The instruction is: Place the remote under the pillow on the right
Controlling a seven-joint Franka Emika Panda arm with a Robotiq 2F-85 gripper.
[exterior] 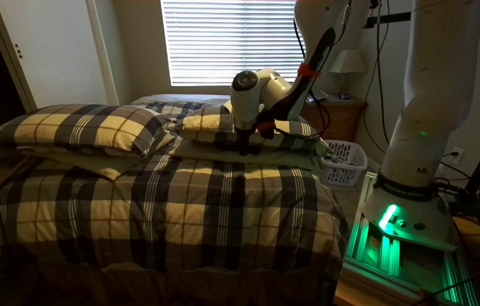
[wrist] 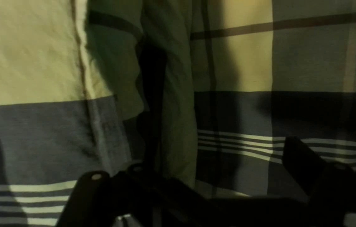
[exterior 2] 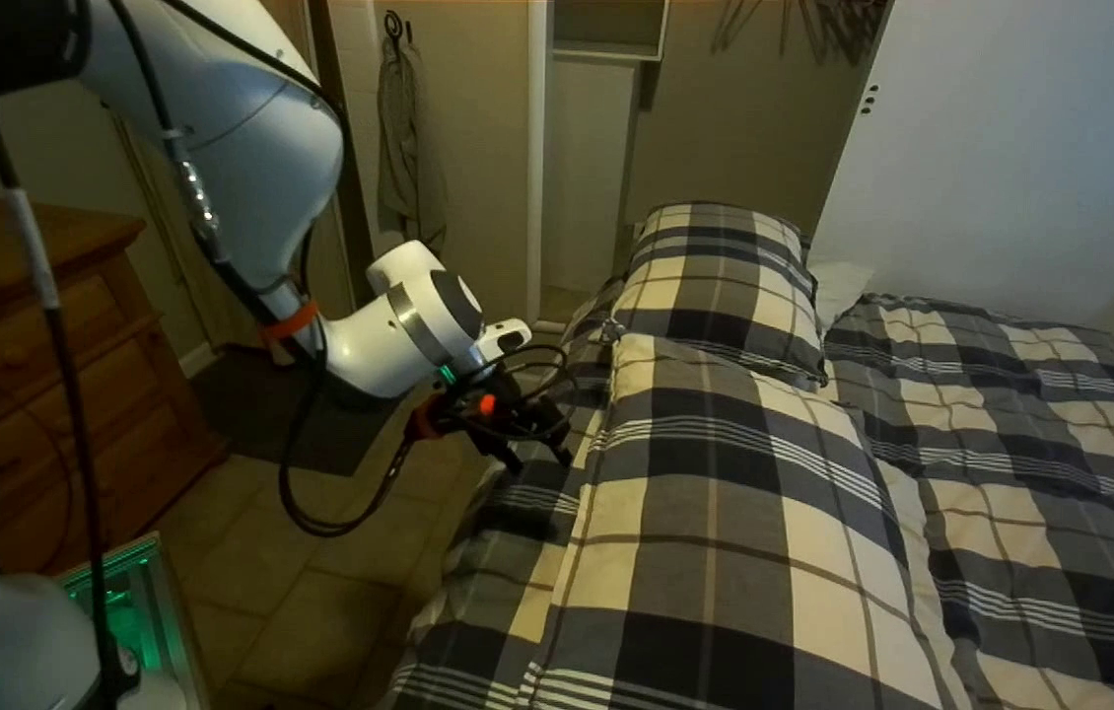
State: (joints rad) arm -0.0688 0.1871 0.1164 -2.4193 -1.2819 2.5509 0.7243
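The pillow on the right, cream-yellow and dark navy plaid, shows in both exterior views (exterior: 206, 122) (exterior 2: 705, 513). It lies on a greenish layer (exterior: 206, 154). In the wrist view the pillow (wrist: 30, 53) fills the left, the greenish layer (wrist: 179, 110) is in the middle, and a dark gap runs between them. My gripper (exterior: 243, 149) is at the pillow's long edge, fingers pointing down, also seen in an exterior view (exterior 2: 539, 461). Its fingers are apart in the wrist view (wrist: 226, 154), with only fabric visible between them. The remote is not clearly visible; the gap is too dark to tell.
A plumper plaid pillow (exterior: 83, 127) lies beside it, also in an exterior view (exterior 2: 725, 281). The plaid bedspread (exterior: 189, 212) covers the bed. A white laundry basket (exterior: 345, 168) and a nightstand (exterior: 337, 117) with a lamp (exterior: 346, 63) stand beyond the bed's edge.
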